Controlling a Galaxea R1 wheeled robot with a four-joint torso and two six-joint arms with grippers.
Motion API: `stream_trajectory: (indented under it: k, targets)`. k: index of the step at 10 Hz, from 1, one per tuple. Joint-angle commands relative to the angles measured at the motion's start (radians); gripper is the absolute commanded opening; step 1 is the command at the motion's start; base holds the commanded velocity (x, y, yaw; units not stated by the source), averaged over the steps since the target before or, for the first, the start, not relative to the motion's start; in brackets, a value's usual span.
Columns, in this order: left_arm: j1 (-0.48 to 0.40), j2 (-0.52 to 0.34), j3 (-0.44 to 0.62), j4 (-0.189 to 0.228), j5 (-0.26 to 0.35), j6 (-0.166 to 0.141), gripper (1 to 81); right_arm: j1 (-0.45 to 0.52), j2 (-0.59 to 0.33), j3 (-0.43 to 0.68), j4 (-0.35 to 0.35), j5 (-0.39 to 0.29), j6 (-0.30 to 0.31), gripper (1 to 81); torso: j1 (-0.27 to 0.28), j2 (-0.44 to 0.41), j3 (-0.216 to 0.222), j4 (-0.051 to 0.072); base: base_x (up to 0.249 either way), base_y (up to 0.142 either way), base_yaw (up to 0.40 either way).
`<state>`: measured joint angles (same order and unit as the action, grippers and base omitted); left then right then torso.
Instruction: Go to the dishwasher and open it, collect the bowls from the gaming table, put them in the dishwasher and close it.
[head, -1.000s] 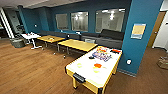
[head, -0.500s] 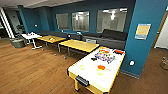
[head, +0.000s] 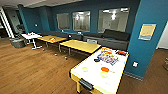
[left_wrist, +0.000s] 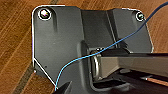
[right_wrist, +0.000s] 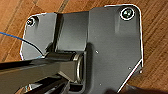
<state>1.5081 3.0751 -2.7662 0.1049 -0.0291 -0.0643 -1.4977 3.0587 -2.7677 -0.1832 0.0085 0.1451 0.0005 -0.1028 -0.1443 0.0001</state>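
- The long white-topped counter with light wooden legs (head: 90, 76), the task's gaming table, stands in the lower right of the head view, one end against the teal wall column (head: 147, 40).
- Three small shallow bowls rest on its white top: an orange-red bowl (head: 105, 69) towards the middle, one yellow-green bowl (head: 103, 74) just beside it on the near side, and a second yellow-green bowl (head: 85, 69) apart, towards the counter's left edge.
- Colourful flat game boxes (head: 108, 58) lie on the far half of the same counter, clear of the bowls.
- Plain yellow-wood tables (head: 80, 46) and a dark sofa (head: 112, 37) line the windowed wall beyond; a wooden plank floor (head: 32, 72) lies between.
- Both wrist views look down past the robot's own dark plate onto that plank floor; whether either tool is open or closed cannot be told.
- Judged step: the approach to the counter for collecting the bowls, no bowl yet taken.
- Judged requirement: the base needs to come alongside the near long edge, so the bowls fall within an arm's reach.
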Motion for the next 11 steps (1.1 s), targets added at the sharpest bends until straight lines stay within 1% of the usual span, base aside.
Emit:
stream_trajectory:
  k: [1,11]
  targets:
    - [-0.044,0.001,0.000,0.002,0.054,0.003,81.1,0.052,0.001,-0.001,-0.002,-0.051,-0.002,81.1,0.000,0.000,0.000,0.000,0.115,0.102,0.000]
    - [-0.045,-0.001,-0.001,-0.005,0.054,0.003,81.1,0.049,0.002,0.004,-0.007,-0.051,-0.007,81.1,0.000,0.000,0.000,0.000,0.105,0.102,0.000]
